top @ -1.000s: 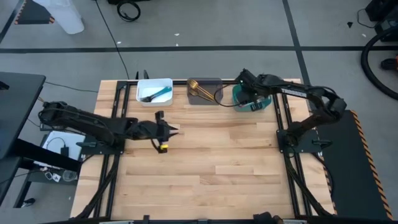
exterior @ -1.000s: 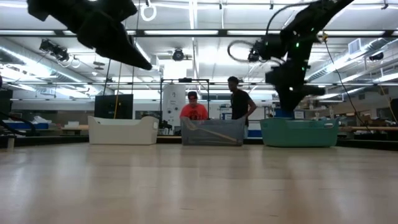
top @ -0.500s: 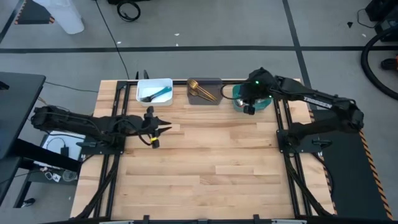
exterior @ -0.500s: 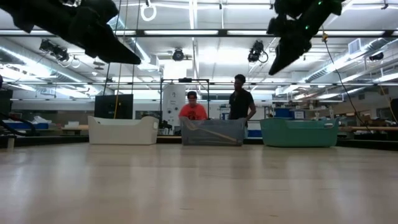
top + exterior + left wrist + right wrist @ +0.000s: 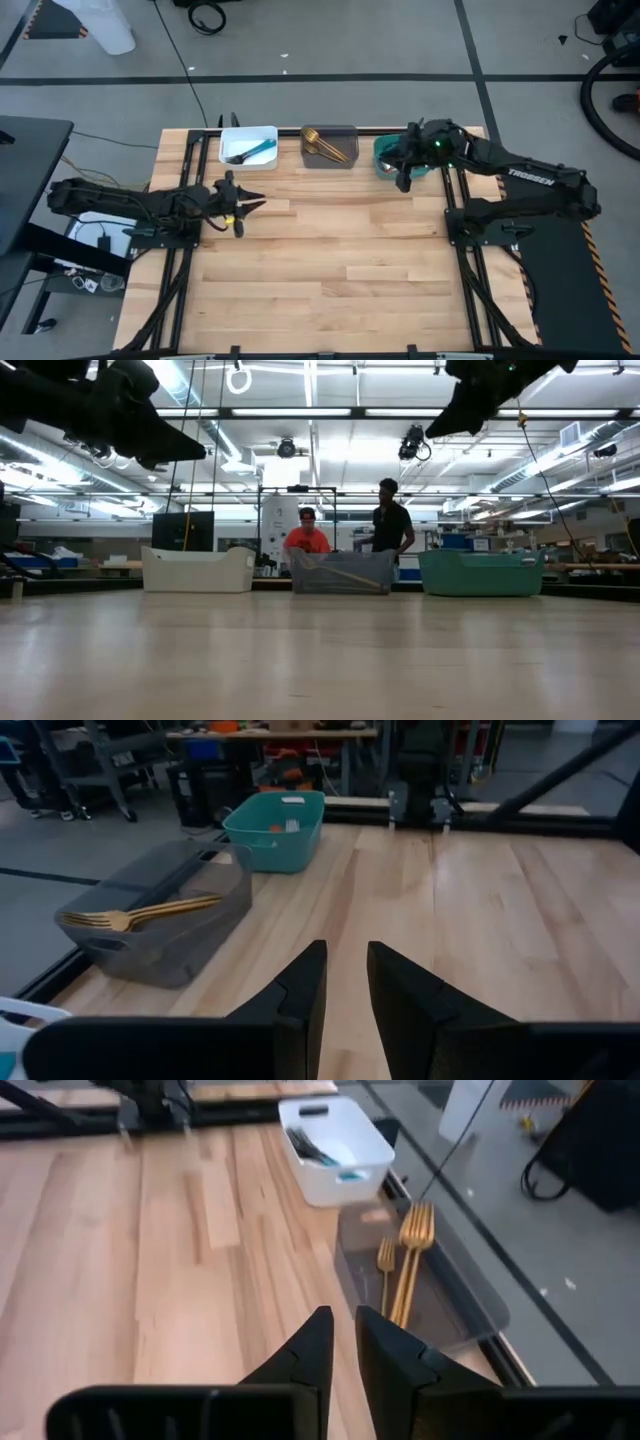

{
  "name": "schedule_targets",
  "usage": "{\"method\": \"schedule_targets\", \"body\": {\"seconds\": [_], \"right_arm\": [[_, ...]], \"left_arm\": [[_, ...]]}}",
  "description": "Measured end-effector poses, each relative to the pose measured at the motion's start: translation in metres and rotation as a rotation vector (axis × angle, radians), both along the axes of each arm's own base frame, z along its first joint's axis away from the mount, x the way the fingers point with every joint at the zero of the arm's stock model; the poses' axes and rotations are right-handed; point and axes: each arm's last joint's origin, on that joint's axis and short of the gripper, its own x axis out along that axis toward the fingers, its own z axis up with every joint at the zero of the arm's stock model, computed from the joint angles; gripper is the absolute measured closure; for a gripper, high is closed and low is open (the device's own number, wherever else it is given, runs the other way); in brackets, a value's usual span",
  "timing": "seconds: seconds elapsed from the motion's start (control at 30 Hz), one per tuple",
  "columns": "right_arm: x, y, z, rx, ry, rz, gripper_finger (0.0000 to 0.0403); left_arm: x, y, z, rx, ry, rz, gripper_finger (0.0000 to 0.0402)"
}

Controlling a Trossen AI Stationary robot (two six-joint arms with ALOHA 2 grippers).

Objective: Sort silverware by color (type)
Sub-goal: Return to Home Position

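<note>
Toward the left edge of the wooden table, the left gripper is held raised above the surface, its fingers parted by only a narrow gap, with nothing gripped between them. Along the far edge 3 bins are lined up side by side. Just beyond that gripper, the white bin is loaded with blue-handled utensils. In the middle, the grey bin is occupied by gold forks, laid slantwise. Next to it the teal bin is placed; what lies inside cannot be made out. Over its near rim the right gripper is held high, fingers likewise set narrowly apart and empty. Beyond the table, a person in a red top and a person in a dark top are seen behind the grey bin
</note>
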Motion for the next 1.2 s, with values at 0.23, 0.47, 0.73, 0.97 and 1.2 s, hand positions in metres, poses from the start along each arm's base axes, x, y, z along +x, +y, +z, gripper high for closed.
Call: {"method": "schedule_targets", "body": {"seconds": [0.23, 0.47, 0.73, 0.97, 1.2], "right_arm": [[-0.009, 0.019, -0.010, -0.031, -0.090, -0.021, 0.0353], [-0.019, 0.032, -0.026, -0.026, -0.244, -0.041, 0.0353], [-0.025, 0.047, -0.050, -0.021, -0.397, -0.098, 0.0355], [-0.024, 0.070, -0.058, -0.025, -0.461, -0.076, 0.0362], [-0.035, 0.087, -0.054, -0.055, -0.476, -0.026, 0.0379]], "left_arm": [[-0.011, 0.007, -0.003, -0.043, -0.065, 0.054, 0.0318], [-0.021, 0.010, 0.005, -0.052, -0.143, 0.074, 0.0318], [-0.030, 0.010, 0.008, -0.112, -0.190, 0.086, 0.0318], [-0.029, 0.000, 0.008, -0.176, -0.203, 0.012, 0.0318], [-0.030, -0.011, 0.009, -0.110, -0.184, -0.030, 0.0318]]}}
